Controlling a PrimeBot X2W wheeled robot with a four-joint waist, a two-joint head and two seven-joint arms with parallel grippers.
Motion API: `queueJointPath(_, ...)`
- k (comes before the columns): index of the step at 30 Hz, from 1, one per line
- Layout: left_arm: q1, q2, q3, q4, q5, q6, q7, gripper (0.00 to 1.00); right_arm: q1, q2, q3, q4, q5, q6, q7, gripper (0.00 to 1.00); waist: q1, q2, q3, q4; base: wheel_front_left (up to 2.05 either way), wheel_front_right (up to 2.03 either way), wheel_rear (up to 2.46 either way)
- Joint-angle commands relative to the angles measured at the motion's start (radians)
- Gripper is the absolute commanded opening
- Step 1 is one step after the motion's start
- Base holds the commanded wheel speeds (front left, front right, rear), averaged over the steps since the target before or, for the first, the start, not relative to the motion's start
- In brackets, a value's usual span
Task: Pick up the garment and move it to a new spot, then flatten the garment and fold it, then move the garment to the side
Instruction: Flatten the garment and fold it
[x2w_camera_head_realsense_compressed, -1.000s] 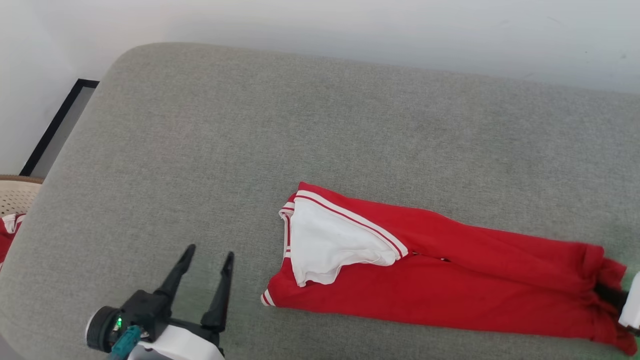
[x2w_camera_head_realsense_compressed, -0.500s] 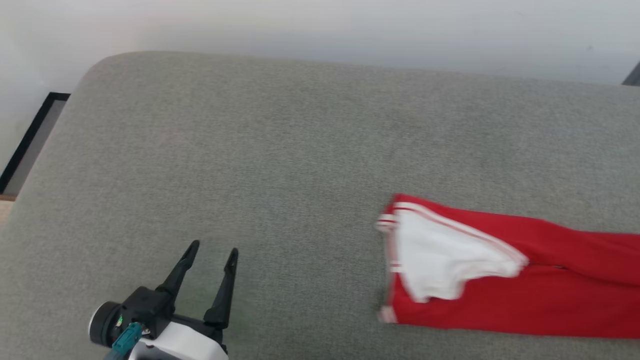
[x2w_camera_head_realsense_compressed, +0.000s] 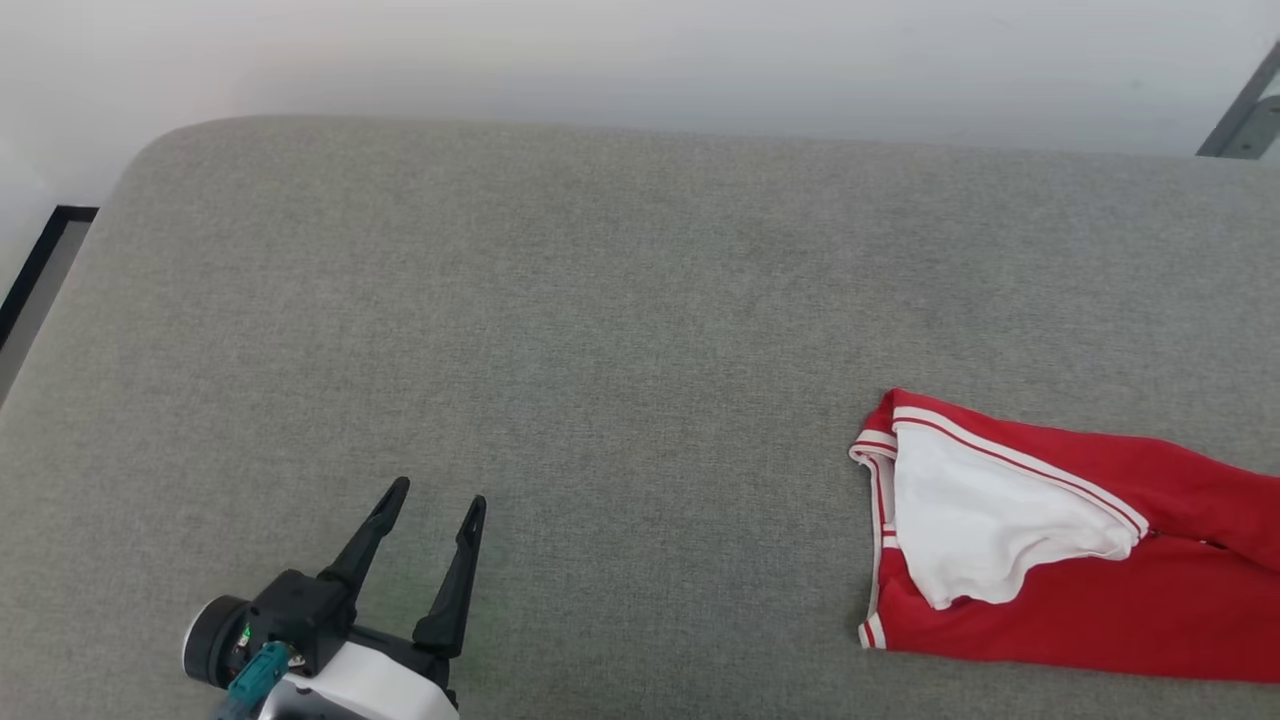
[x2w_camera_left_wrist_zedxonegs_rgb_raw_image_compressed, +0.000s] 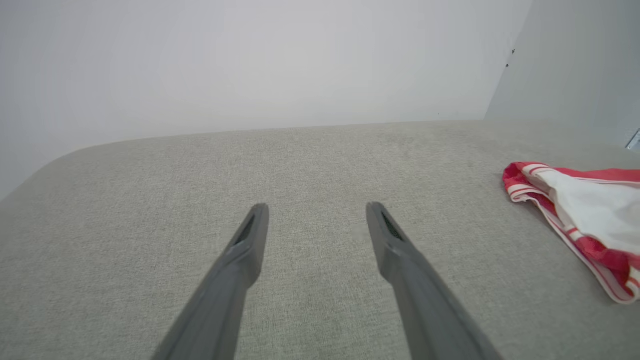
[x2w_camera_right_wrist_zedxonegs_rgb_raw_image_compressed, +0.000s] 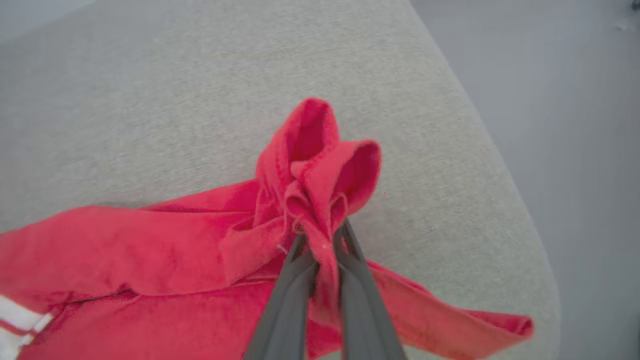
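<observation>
Two grippers are seen | left gripper (x2w_camera_head_realsense_compressed: 438, 495): fingers are spread over cushion (x2w_camera_head_realsense_compressed: 600, 330) | right gripper (x2w_camera_right_wrist_zedxonegs_rgb_raw_image_compressed: 322, 237): fingers are clamped on bunched shirt (x2w_camera_right_wrist_zedxonegs_rgb_raw_image_compressed: 150, 240)

The red soft-fabric short-sleeved shirt (x2w_camera_head_realsense_compressed: 1060, 610) with a white sleeve and red-and-white striped trim lies gathered into a long narrow strip on the grey fabric cushion (x2w_camera_head_realsense_compressed: 600, 350). Its sleeve end lies flat, and its opposite red end is bunched up, pinched in the right gripper (x2w_camera_right_wrist_zedxonegs_rgb_raw_image_compressed: 320, 239).
</observation>
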Motion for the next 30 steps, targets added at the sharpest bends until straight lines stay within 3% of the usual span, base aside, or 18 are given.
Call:
queueJointPath(1, -0.004, -0.003, 0.003, 0.005, -0.006, 0.001, -0.005, 1.0, 0.006, 0.016, 0.041, -0.044, 0.01, -0.001, 0.016, 0.0, 0.0, -0.0001, -0.005, -0.005, 0.0, 0.0, 0.0)
queueJointPath(11, -0.009, 0.008, -0.035, 0.007, -0.025, 0.001, -0.005, 1.0, 0.063, 0.084, 0.35, -0.456, 0.086, -0.001, 0.161, 0.0, 0.0, -0.0001, -0.019, -0.009, 0.0, 0.0, 0.0)
queueJointPath(15, -0.016, 0.016, -0.039, 0.006, -0.044, 0.001, -0.005, 1.0, 0.062, 0.106, 0.449, -0.551, 0.098, -0.001, 0.206, 0.0, 0.0, -0.0001, -0.015, 0.001, 0.0, 0.0, 0.0)
queueJointPath(22, -0.031, 0.017, -0.043, 0.011, -0.051, 0.001, -0.005, 1.0, 0.013, 0.14, 0.562, -0.582, 0.1, -0.001, 0.224, 0.0, 0.0, -0.0001, 0.003, 0.018, 0.0, 0.0, 0.0)
queueJointPath(30, -0.067, 0.015, -0.073, 0.021, -0.074, 0.001, -0.005, 1.0, -0.067, 0.167, 0.691, -0.477, 0.101, -0.001, 0.176, 0.0, 0.0, -0.0001, 0.024, 0.042, 0.0, 0.0, 0.0)
